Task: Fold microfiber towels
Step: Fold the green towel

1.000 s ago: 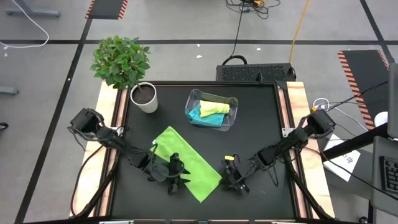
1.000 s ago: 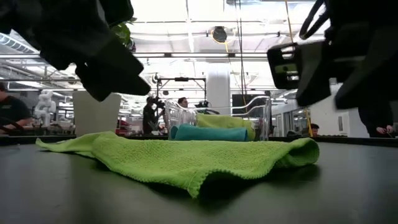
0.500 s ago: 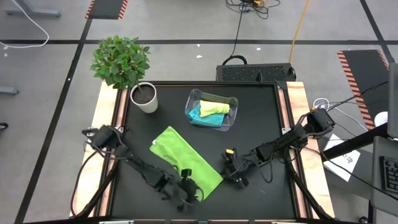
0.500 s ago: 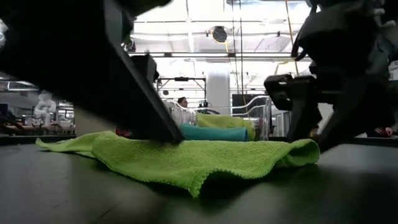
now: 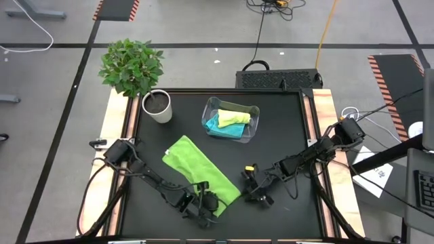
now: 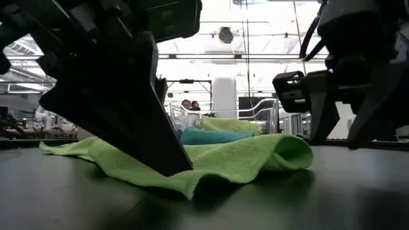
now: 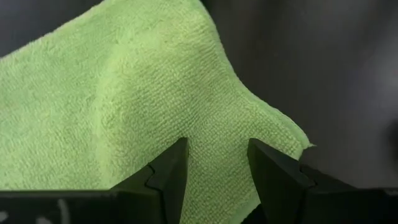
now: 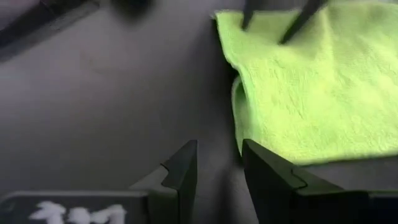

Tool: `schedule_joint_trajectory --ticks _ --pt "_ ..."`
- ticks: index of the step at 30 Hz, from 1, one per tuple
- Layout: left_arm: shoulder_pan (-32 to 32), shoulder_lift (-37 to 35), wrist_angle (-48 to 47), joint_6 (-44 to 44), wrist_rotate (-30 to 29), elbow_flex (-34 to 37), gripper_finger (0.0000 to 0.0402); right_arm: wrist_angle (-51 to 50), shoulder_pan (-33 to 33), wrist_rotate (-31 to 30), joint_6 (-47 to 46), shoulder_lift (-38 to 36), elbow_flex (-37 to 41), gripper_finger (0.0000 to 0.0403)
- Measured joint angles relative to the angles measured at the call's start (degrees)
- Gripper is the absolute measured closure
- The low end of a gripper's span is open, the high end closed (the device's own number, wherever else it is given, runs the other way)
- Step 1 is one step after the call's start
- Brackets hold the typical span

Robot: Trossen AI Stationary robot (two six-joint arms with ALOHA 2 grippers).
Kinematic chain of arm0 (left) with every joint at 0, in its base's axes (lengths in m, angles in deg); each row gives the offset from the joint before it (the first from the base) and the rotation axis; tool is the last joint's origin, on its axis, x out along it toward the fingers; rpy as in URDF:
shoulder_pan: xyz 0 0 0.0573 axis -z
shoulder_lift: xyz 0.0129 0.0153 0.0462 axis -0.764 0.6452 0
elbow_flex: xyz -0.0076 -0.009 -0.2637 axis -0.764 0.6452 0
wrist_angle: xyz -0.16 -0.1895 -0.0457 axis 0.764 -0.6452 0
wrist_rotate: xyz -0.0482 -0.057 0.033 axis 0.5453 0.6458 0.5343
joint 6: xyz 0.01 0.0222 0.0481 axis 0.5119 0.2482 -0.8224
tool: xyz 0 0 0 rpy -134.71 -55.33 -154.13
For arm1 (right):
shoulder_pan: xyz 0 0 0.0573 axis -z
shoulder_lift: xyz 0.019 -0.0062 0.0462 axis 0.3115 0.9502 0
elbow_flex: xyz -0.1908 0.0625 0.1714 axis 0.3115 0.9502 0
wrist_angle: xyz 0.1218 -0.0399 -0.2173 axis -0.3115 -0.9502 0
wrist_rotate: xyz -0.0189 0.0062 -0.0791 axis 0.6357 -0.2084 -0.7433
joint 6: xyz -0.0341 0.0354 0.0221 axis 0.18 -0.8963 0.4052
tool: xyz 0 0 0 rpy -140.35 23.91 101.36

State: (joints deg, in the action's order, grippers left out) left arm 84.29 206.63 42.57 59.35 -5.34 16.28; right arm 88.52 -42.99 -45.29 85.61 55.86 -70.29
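Note:
The bright green microfiber towel (image 5: 193,166) lies on the black table as a long strip running from far left to near right. My left gripper (image 7: 216,152) stands open at the strip's near right end (image 5: 227,193), its fingers down on the cloth. My right gripper (image 8: 216,149) is open just to the right of that end, low over the bare table. The towel's folded edge (image 8: 239,124) lies just ahead of its fingertips, and I see no touch. A pale yellow-green towel (image 5: 234,116) and a turquoise towel (image 5: 217,124) lie folded in the clear bin (image 5: 249,129). My left gripper has its open fingertips (image 6: 179,167) set down on the green towel's top surface (image 7: 214,130), close to its near right corner (image 7: 298,140). The fingers slant down from the table's left. The towel lies on the table and bulges up in a soft ridge beside them.
A white pot (image 5: 157,106) with a leafy plant stands at the far left of the table. The bin is at the far middle. Bare black tabletop (image 5: 285,142) lies right of the towel and behind my right arm.
My left gripper has gone along the towel toward the table's near right, tipped steeper and sunk until its fingers met the cloth. The towel's right end has humped up and drawn in a little toward the left. My right gripper has hardly moved.

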Motion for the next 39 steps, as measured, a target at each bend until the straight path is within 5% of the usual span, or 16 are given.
schedule_joint_trajectory --ticks 10,19,27,34,39 --pt "7.15 -2.32 -9.73 5.87 2.54 0.11 0.0229 1.80 -1.09 0.37 4.27 0.00 -0.04 0.0287" --pt "11.83 -9.19 -11.10 3.25 -15.04 0.34 0.0229 7.67 -2.75 0.40 14.40 0.00 -0.04 0.0287" --pt "11.80 -9.97 -11.77 4.93 -16.49 0.93 0.0229 11.55 -2.69 5.04 11.77 2.47 -0.50 0.0287" --pt "11.84 -9.97 -10.46 8.67 -18.67 3.03 0.0229 9.51 -2.62 7.62 12.22 11.83 -8.81 0.0287" --pt "12.53 -9.97 -10.21 9.54 -18.75 3.27 0.0229 2.62 -2.21 -0.17 16.75 14.68 -14.43 0.0287"
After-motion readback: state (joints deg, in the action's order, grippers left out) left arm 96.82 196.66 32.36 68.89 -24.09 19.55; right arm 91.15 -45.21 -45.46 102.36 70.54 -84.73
